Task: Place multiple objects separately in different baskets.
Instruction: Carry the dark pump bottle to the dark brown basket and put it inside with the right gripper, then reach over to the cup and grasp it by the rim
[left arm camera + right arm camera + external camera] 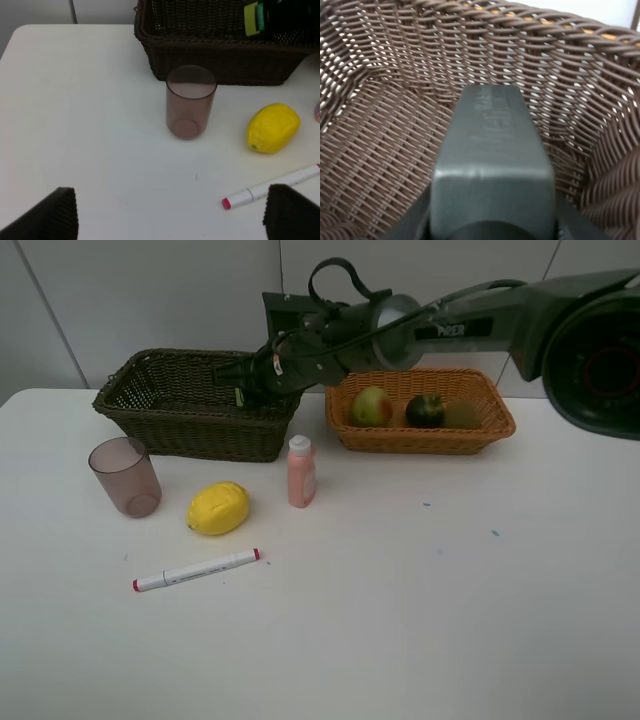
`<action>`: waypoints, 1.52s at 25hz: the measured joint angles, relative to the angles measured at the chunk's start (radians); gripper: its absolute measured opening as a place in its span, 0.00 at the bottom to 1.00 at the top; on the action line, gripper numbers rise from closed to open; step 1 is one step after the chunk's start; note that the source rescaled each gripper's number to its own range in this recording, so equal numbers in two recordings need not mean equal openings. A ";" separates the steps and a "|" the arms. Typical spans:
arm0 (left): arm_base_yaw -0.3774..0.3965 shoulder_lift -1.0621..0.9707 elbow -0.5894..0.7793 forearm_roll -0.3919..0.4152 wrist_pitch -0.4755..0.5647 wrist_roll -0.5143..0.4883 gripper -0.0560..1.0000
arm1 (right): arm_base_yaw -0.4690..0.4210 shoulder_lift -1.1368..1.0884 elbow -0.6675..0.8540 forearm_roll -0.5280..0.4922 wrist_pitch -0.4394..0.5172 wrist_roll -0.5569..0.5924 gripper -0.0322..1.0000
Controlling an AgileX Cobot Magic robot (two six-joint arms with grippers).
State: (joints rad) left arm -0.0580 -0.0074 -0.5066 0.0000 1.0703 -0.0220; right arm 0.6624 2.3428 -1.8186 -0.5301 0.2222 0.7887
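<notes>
Right claw in the dark basket at ten o'clock, gripping the green bottle, left claw wide and empty, cup, lemon, pink bottle and marker on the table at eight o'clock, mango in the orange basket at one o'clock.

Even, soft overhead light washes the white desk bright, leaving only faint shadows beneath the lemon and cup, while the dark green bottle looms blurred and out of focus close to the right wrist lens.
</notes>
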 joint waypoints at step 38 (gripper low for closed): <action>0.000 0.000 0.000 0.000 0.000 0.000 0.97 | 0.000 -0.085 -0.006 -0.003 0.048 0.000 0.95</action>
State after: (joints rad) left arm -0.0580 -0.0074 -0.5066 0.0000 1.0703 -0.0220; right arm 0.6624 2.2576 -1.8250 -0.5327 0.2705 0.7887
